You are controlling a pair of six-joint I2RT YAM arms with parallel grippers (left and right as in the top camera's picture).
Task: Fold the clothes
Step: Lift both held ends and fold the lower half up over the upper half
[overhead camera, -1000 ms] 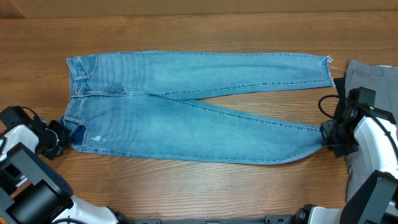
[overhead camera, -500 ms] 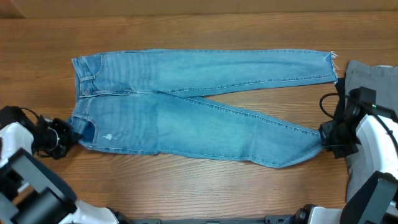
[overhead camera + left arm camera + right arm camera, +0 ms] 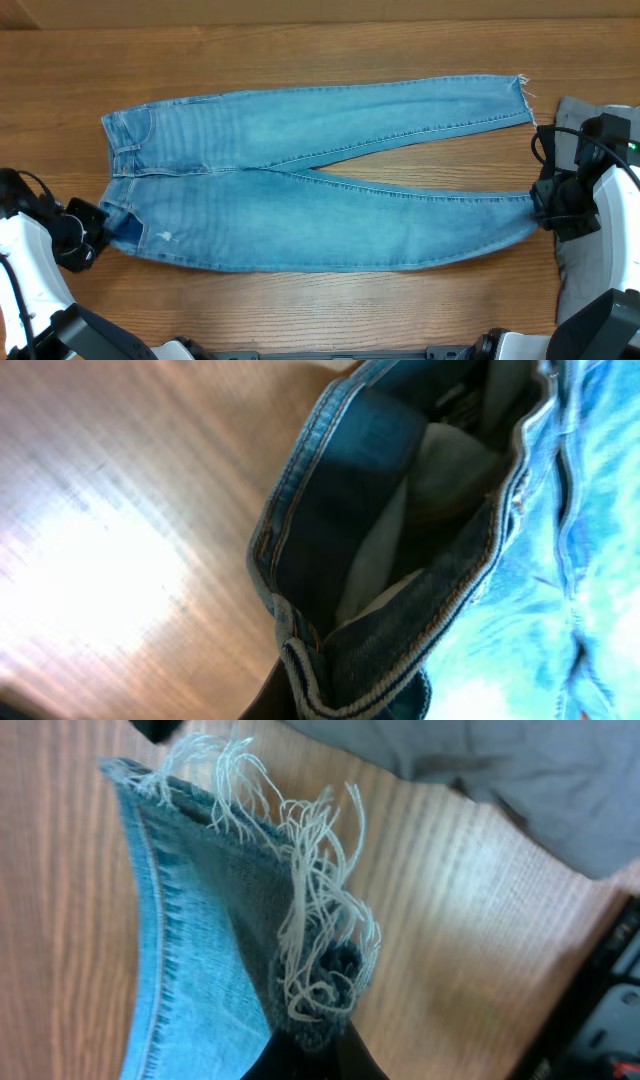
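1 pr jeans [image 3: 300, 200], 1 grey cloth [image 3: 580, 112], 2 grippers [image 3: 105, 222] [image 3: 540, 208].

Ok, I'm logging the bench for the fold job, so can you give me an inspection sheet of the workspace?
Surface: wooden table, no stains seen.
Job's things: jeans spread out, near side lifted off the table, waist to the left, legs apart.
Clutter: grey cloth at the right edge.
Grippers: left fingers shut on the waist corner; right fingers shut on the near leg's frayed hem.
Cables: black cable looped beside the right arm.
Surroundings: nothing seen.

No readable text, label, brand or number on jeans [image 3: 300, 220] or table [image 3: 300, 50]
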